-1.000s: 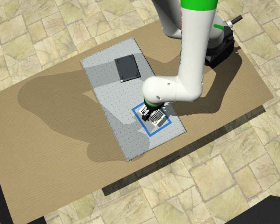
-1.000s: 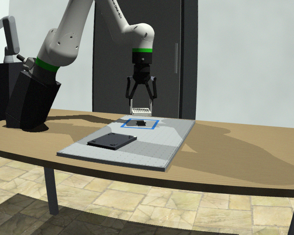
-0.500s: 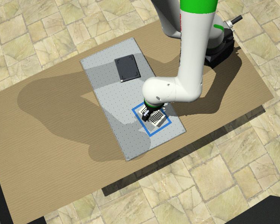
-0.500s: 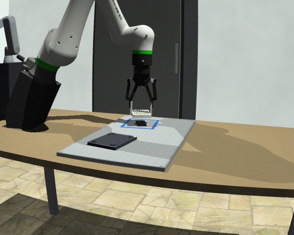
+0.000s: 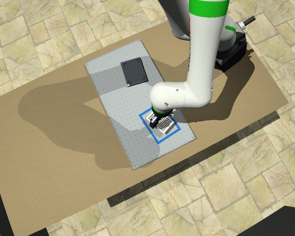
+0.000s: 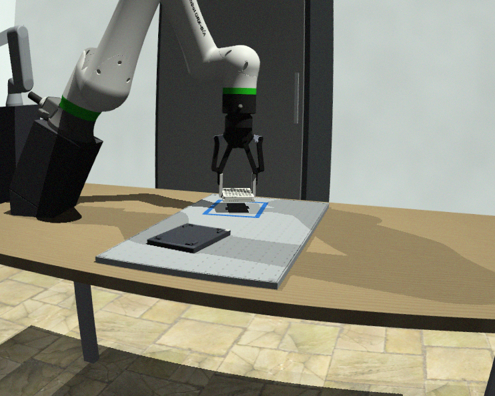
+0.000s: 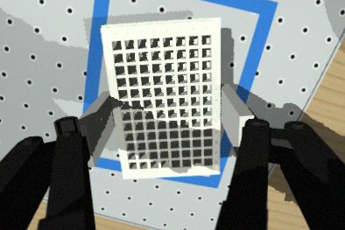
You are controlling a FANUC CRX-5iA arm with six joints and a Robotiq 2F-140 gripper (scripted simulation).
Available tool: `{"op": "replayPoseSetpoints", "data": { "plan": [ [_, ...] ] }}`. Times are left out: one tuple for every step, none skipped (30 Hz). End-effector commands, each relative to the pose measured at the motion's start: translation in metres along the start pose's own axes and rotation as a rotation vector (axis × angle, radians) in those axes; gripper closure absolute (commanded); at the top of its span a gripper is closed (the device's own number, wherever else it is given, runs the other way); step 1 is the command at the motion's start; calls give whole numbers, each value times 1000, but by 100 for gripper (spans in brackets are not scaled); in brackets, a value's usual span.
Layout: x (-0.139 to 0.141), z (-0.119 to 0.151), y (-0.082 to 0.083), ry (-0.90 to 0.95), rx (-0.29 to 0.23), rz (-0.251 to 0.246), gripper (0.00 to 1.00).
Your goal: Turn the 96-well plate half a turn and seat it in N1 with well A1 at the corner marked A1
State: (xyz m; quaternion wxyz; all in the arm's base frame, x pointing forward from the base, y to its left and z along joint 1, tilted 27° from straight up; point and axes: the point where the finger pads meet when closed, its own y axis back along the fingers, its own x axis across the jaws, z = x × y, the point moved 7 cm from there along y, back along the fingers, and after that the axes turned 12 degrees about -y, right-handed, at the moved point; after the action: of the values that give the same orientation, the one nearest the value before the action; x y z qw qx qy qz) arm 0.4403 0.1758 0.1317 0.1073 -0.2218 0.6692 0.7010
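The white 96-well plate (image 7: 164, 95) hangs level a little above the blue taped outline B1 (image 6: 235, 209), with its dark shadow inside the outline. My gripper (image 7: 166, 103) is shut on the plate, its two pads pressing the plate's long sides. The plate also shows in the overhead view (image 5: 161, 123) under the wrist, and in the side view (image 6: 237, 194) between the fingers (image 6: 237, 181). The dark plate nest N1 (image 5: 134, 71) lies empty on the perforated deck, also in the side view (image 6: 189, 237). I cannot make out the cut corner.
The grey perforated deck (image 6: 222, 239) lies on the wooden table (image 5: 53, 142). The arm's black base (image 6: 47, 170) stands at the table's back corner. The deck's edge and bare wood show close beside B1 in the wrist view (image 7: 330, 94).
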Motion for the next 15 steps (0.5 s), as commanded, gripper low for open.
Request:
{"op": "replayPoseSetpoints", "data": {
  "plan": [
    [0, 0, -1, 0, 0, 0, 100],
    [0, 0, -2, 0, 0, 0, 100],
    [0, 0, -3, 0, 0, 0, 100],
    [0, 0, -3, 0, 0, 0, 100],
    [0, 0, -3, 0, 0, 0, 100],
    [0, 0, -3, 0, 0, 0, 100],
    [0, 0, -4, 0, 0, 0, 100],
    [0, 0, -5, 0, 0, 0, 100],
    [0, 0, -5, 0, 0, 0, 100],
    [0, 0, -6, 0, 0, 0, 100],
    [0, 0, -7, 0, 0, 0, 100],
    [0, 0, -7, 0, 0, 0, 100],
    [0, 0, -8, 0, 0, 0, 100],
    [0, 0, -9, 0, 0, 0, 100],
    [0, 0, -9, 0, 0, 0, 100]
  ]
}}
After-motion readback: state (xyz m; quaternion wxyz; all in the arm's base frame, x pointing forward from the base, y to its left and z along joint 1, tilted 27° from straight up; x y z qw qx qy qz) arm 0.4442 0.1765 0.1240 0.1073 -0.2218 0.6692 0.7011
